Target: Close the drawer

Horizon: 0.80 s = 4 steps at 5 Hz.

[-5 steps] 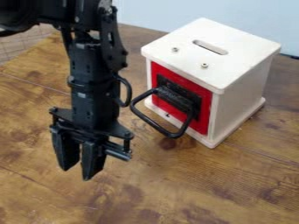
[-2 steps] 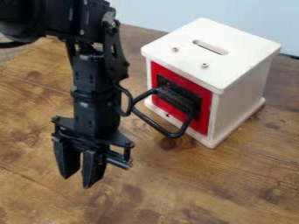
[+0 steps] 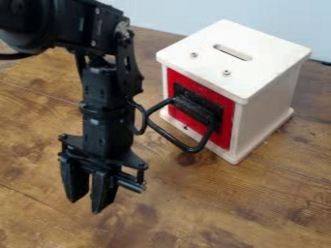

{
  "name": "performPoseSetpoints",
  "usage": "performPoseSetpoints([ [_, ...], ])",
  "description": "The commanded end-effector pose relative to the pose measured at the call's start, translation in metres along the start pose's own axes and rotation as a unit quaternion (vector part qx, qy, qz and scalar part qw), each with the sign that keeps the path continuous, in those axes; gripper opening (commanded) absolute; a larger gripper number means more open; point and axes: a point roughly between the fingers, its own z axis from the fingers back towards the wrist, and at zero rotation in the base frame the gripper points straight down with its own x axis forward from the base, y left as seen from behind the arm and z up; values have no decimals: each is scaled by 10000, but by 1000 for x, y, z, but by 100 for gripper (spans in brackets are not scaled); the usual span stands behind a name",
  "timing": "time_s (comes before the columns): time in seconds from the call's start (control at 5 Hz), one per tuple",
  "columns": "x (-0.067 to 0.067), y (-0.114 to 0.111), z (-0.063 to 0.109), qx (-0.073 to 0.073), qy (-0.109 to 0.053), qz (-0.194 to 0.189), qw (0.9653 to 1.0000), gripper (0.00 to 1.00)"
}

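Camera: white box (image 3: 265, 60) beyond hand (image 3: 89, 192).

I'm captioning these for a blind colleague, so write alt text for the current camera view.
A black robot gripper hangs over a wooden table, in front of and to one side of a white box whose red front panel has a black loop handle.

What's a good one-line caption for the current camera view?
The pincer hangs left of the white box, facing its red drawer front with black loop handle.
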Motion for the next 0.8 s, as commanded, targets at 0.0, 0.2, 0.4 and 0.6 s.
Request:
performPoseSetpoints([
  [0.0, 2, 8, 7, -48, -171, 121, 9998, 100],
  [0.2, 2, 10, 5, -53, -149, 133, 9998, 100],
  [0.4, 2, 11, 4, -63, -137, 141, 9998, 100],
  [0.6, 3, 13, 3, -69, -139, 159, 9998, 100],
])
